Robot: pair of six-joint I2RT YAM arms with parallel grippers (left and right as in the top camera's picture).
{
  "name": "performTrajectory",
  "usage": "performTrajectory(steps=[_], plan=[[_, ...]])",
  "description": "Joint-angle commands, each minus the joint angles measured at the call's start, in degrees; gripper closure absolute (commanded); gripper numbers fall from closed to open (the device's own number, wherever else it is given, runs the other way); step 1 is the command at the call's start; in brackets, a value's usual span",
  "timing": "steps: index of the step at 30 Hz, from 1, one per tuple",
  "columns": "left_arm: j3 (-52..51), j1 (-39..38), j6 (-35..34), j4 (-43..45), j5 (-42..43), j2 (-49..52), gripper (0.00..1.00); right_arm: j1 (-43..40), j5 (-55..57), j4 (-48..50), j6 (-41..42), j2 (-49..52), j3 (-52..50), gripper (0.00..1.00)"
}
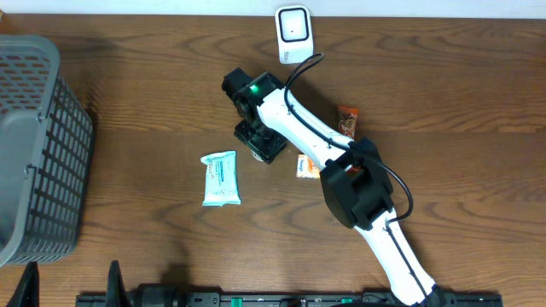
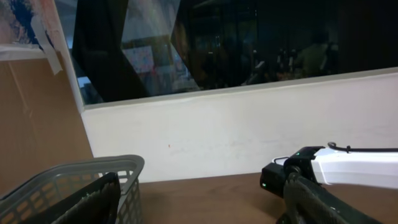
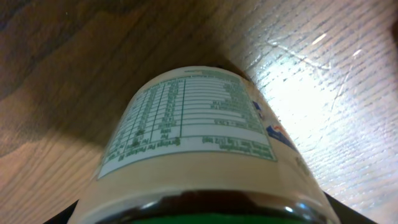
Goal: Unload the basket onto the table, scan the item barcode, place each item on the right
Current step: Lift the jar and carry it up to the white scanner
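A bottle (image 3: 186, 143) with a cream label of green print, dark contents and a green cap stands on the wooden table and fills the right wrist view. My right gripper (image 3: 199, 214) is shut on it, a black finger hugging each side near the cap. In the overhead view the right gripper (image 1: 260, 141) sits at the table's middle and covers most of the bottle. A white barcode scanner (image 1: 293, 32) stands at the far edge, apart from it. My left gripper (image 2: 199, 211) is open and empty, high at the near left edge (image 1: 72, 290).
A grey mesh basket (image 1: 34, 145) stands at the left. A white and teal wipes pack (image 1: 220, 177) lies left of the right gripper. An orange sachet (image 1: 306, 166) and a brown snack bar (image 1: 347, 119) lie beside the right arm (image 1: 367, 192).
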Motion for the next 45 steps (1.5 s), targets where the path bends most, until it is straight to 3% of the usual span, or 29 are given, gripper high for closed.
performTrajectory(steps=[1, 8, 14, 25, 30, 33, 42, 45], plan=[[-0.28, -0.24, 0.37, 0.11, -0.57, -0.09, 0.16, -0.79, 0.79, -0.46, -2.40, 1.36, 0.22, 0.46], [-0.28, -0.24, 0.37, 0.13, -0.57, -0.09, 0.16, -4.07, -15.41, -4.66, -16.98, 1.33, 0.46, 0.45], [-0.28, -0.24, 0.35, 0.09, -0.52, -0.09, 0.16, -8.83, -34.86, -13.20, -34.67, 1.33, 0.46, 0.58], [-0.28, -0.24, 0.35, -2.64, -0.52, -0.09, 0.16, -13.55, -50.75, -24.83, -55.98, 1.18, 0.83, 0.61], [-0.28, -0.24, 0.33, -10.01, -0.50, -0.09, 0.16, -15.47, -50.99, -23.21, -59.80, -0.37, 1.36, 0.61], [-0.28, -0.24, 0.33, -16.41, -0.50, -0.09, 0.16, -17.75, -50.18, -17.33, -63.17, -1.40, 3.45, 0.60], [-0.28, -0.24, 0.33, -40.96, -0.50, -0.09, 0.16, -23.12, -30.69, -2.12, -62.55, -1.57, 18.47, 0.62], [-0.26, -0.24, 0.55, -41.07, -0.50, -0.09, 0.16, -23.52, -19.54, 4.57, -62.49, -1.57, 21.81, 0.60]])
